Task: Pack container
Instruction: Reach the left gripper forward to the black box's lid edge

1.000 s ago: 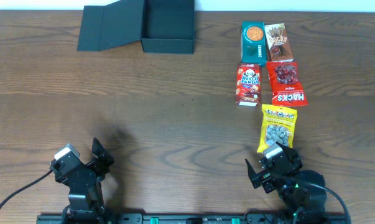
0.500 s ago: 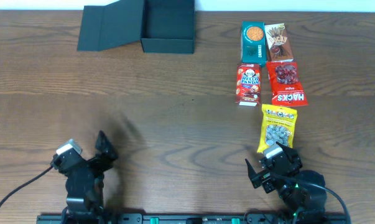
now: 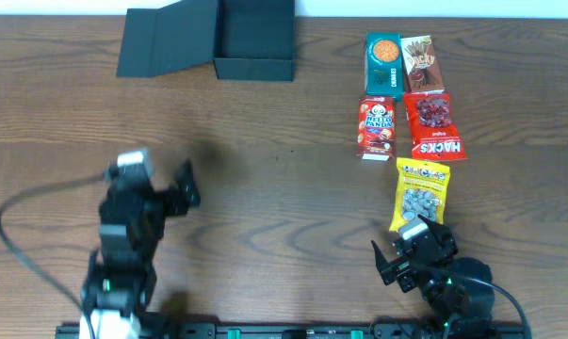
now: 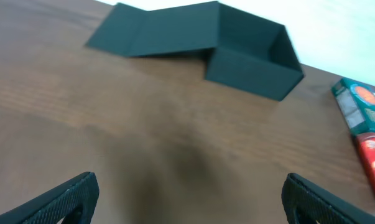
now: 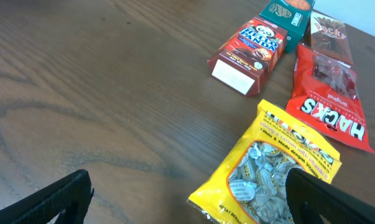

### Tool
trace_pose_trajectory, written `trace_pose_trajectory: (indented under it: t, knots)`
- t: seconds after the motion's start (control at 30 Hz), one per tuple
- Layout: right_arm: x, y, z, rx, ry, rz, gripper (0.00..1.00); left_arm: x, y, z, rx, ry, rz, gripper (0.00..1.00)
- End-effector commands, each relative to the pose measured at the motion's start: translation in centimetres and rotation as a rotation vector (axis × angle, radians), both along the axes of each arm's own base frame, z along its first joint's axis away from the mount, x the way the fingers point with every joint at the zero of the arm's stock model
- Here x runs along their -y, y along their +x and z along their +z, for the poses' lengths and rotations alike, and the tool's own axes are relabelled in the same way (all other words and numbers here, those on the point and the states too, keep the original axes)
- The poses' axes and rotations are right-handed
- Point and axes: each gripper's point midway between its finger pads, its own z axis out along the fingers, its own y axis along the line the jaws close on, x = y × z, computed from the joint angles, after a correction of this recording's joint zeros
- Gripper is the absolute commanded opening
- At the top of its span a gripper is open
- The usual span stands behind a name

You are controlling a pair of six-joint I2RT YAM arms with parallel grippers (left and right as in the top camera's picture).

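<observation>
- Movement on the left: the left tool [image 3: 183,185] has swung off the near edge and is now out over the middle of the brown wooden tabletop [image 3: 293,188], blurred and pointed towards the far side.
- Its jaws are spread wide with nothing between them; the wrist view shows only bare wood in the gap.
- The dark teal-black square cardboard container [image 3: 253,68] hasn't budged. It sits at the far edge, left of centre, with its hinged flap lid [image 3: 166,42] folded out to its left and its inside empty.
- The right tool [image 3: 411,247] is parked where it was, at the near edge just beside the bottom of the yellow crinkly candy bag [image 3: 420,193]. Its jaws gape too, and it holds nothing.
- The other snacks lie untouched on the right, well apart from the container: a teal cardboard carton [image 3: 383,64], a brown chocolate-stick box [image 3: 421,64], a red panda-biscuit box [image 3: 377,127] and a red Hacks candy bag [image 3: 434,127].
- So packing hasn't started and every pack is still to go in. The left arm looks headed for the container side, perhaps to steady the box, while the right arm sits closest to the snacks.
</observation>
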Motion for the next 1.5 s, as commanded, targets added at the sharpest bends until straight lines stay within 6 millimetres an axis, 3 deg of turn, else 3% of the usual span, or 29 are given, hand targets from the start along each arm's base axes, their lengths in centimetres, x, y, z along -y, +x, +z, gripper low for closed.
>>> trace_pose_trajectory:
  t: [0.0, 0.27, 0.47, 0.67, 0.73, 0.87, 1.13, 1.23, 1.37, 1.47]
  knots:
    - [0.2, 0.0, -0.3, 0.002, -0.014, -0.003, 0.99, 2.0, 3.2, 2.4, -0.027, -0.002, -0.112, 0.95]
    - [0.2, 0.0, -0.3, 0.002, -0.014, -0.003, 0.99, 5.9, 13.8, 3.6, -0.212, -0.016, -0.221, 0.95]
    - [0.2, 0.0, -0.3, 0.002, -0.014, -0.003, 0.99, 10.3, 21.5, 2.6, -0.291, -0.002, -0.272, 0.95]
    - [0.2, 0.0, -0.3, 0.002, -0.014, -0.003, 0.99, 14.3, 26.2, 0.4, -0.321, -0.112, -0.271, 0.95]
    - [0.2, 0.0, -0.3, 0.002, -0.014, -0.003, 0.99, 16.7, 25.9, 0.0, -0.331, -0.188, -0.384, 0.95]
    - [0.2, 0.0, -0.3, 0.002, -0.014, -0.003, 0.99, 17.9, 25.8, -0.2, -0.327, -0.224, -0.436, 0.95]
    - [0.2, 0.0, -0.3, 0.002, -0.014, -0.003, 0.99, 20.2, 25.1, -2.9, -0.383, -0.212, -0.463, 0.99]
    - [0.2, 0.0, -0.3, 0.002, -0.014, -0.003, 0.99, 19.4, 25.4, -3.7, -0.417, -0.221, -0.340, 0.95]
    - [0.2, 0.0, -0.3, 0.002, -0.014, -0.003, 0.99, 15.6, 24.9, -6.0, -0.530, -0.295, 0.024, 0.95]
    - [0.2, 0.0, -0.3, 0.002, -0.014, -0.003, 0.99, 14.2, 24.8, -6.6, -0.544, -0.315, 0.143, 0.95]
